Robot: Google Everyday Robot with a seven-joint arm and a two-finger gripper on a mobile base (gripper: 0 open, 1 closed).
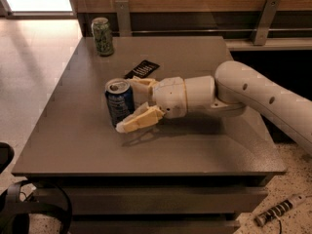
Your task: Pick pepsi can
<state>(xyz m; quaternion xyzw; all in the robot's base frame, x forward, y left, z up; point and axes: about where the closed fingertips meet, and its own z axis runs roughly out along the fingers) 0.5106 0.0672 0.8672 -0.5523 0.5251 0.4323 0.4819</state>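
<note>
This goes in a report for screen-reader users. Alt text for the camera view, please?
Reaching from the right across a grey table, the robot's open gripper straddles an upright dark blue pepsi can, one finger on each side. A pale green can stands near the table's far corner; a flat black object lies just behind the gripper.

The tool [127,104] lies at the middle of the table [73,145], its fingers spread either side of the blue can [120,104]. The far fingertip is hidden behind the can. The can's white lettering is too blurred to read, as is the print on the flat black packet [142,69]. The arm [263,96] is cut off by the right edge. A dark shape [4,156] is cut off by the left edge.
</note>
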